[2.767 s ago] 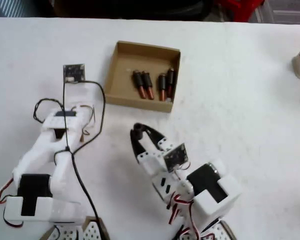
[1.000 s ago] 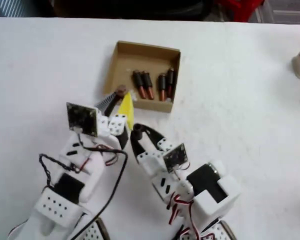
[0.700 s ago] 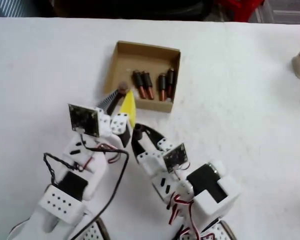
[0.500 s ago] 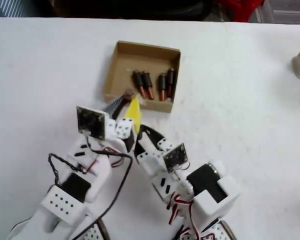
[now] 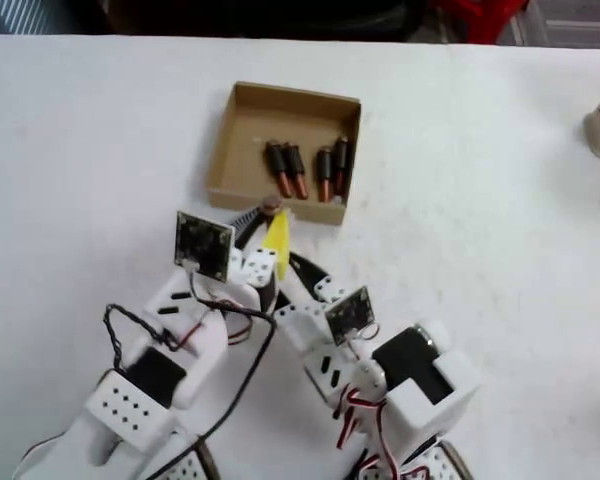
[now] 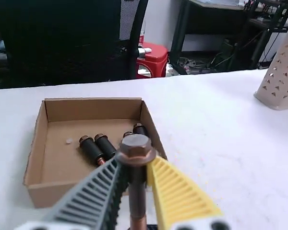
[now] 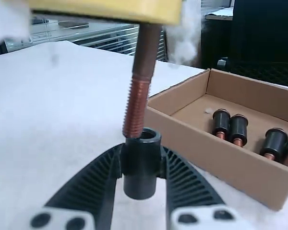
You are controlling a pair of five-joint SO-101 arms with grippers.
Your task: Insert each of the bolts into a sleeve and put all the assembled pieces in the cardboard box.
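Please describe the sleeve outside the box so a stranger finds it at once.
Find the cardboard box on the table. Before its near wall, the right gripper holds a black sleeve upright. Unlike the pieces in the box, it has the tip of a copper bolt at its mouth.

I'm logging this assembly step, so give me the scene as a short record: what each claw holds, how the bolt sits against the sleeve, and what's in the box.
Left claw: shut on bolt, head up, threads down
Right claw: shut on sleeve, upright, opening up
Fit: bolt's threaded tip at the sleeve's mouth, shank above it
Box: four pieces lying inside, in two pairs
Stage: insertion about to start
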